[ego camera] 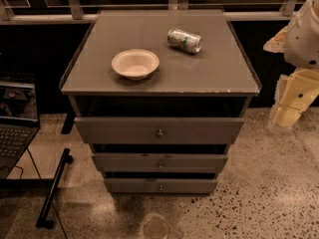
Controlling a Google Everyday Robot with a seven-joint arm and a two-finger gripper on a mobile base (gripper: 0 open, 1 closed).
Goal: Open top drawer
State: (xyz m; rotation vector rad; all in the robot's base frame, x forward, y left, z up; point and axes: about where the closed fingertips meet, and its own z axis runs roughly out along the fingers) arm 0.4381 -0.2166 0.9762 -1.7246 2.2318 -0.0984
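The grey-brown cabinet (159,78) stands in the middle of the camera view with three drawers stacked in its front. The top drawer (114,130) is the widest and tallest front, with a small round metal knob (160,132) at its centre. A dark gap shows between this front and the cabinet top. My gripper (289,111), pale yellow under the white arm (306,31), hangs at the right edge. It is off to the right of the cabinet, higher than the top drawer and apart from it, holding nothing I can see.
A white bowl (135,63) and a drink can (184,40) lying on its side rest on the cabinet top. An open laptop (15,123) sits at the left, with a black bar stand (52,188) on the speckled floor. A window rail (45,18) runs behind.
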